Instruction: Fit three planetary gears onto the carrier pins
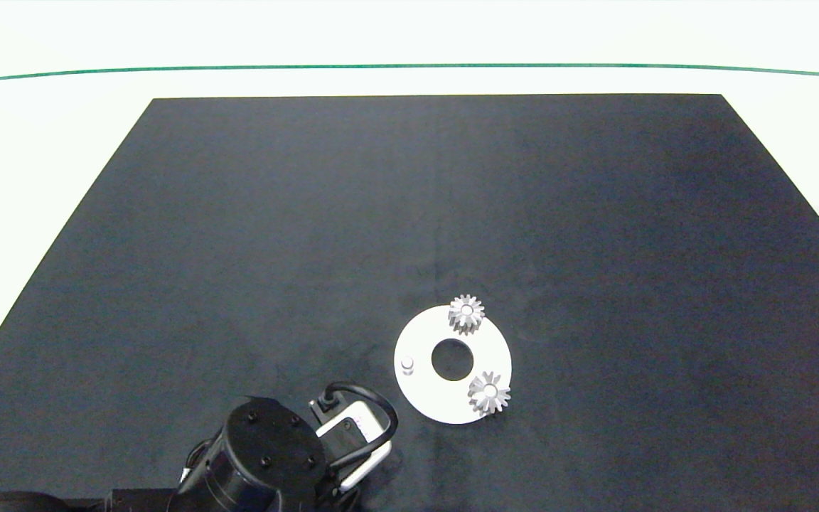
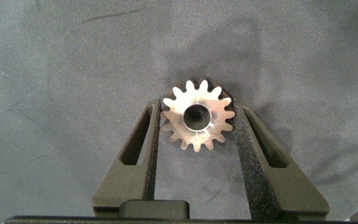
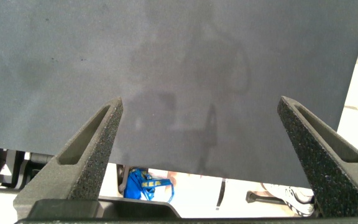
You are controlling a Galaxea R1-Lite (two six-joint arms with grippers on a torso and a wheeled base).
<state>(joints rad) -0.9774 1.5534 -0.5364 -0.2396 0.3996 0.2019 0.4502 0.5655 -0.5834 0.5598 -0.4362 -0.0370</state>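
Left gripper (image 2: pixel 196 124) fingers hold the third gear (image 2: pixel 197 122) near the surface's front edge; seat it squarely on the bare pin (image 1: pixel 407 365); right gripper (image 3: pixel 207 124) wide, idle

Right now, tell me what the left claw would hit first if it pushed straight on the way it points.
The left claw already has the third planetary gear between its fingers; beyond that lies only the black mat, so it would likely press the gear onto the mat. Depth is unclear.
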